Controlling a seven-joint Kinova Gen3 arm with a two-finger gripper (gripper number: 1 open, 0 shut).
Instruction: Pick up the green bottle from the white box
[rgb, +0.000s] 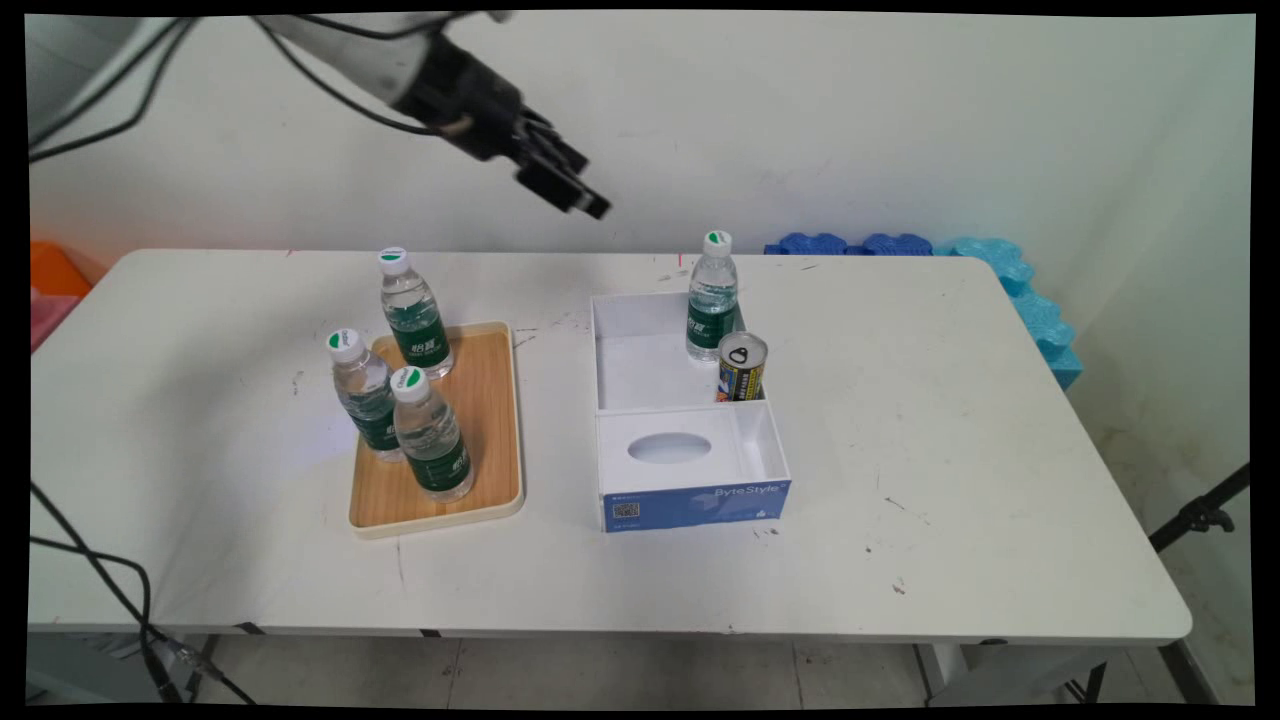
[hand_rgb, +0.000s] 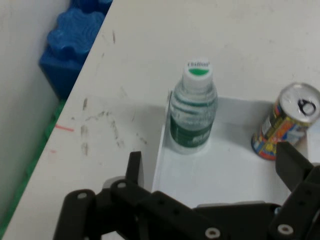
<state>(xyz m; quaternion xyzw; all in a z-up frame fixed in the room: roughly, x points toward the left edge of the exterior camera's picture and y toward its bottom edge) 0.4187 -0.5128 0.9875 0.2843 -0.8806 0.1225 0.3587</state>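
My black gripper (rgb: 578, 188) hangs high above the table's far side, left of and above a white open box (rgb: 630, 372). It is open and holds nothing. In the box's far right corner a clear water bottle (rgb: 711, 300) with a green label and white cap stands upright. Beside it is a colourful can (rgb: 741, 367) with a pull-tab top. The hand view looks down on that bottle (hand_rgb: 192, 112), the can (hand_rgb: 287, 127) and the box floor (hand_rgb: 225, 165). My gripper (hand_rgb: 212, 167) has its fingers (hand_rgb: 134, 167) spread wide, nothing between them.
A blue-and-white tissue box (rgb: 695, 500) fills the white box's near half. To the left, a wooden tray (rgb: 490, 400) carries three upright water bottles (rgb: 430, 435). Blue foam blocks (rgb: 1010, 275) lie at the table's far right edge, also in the hand view as foam (hand_rgb: 70, 45).
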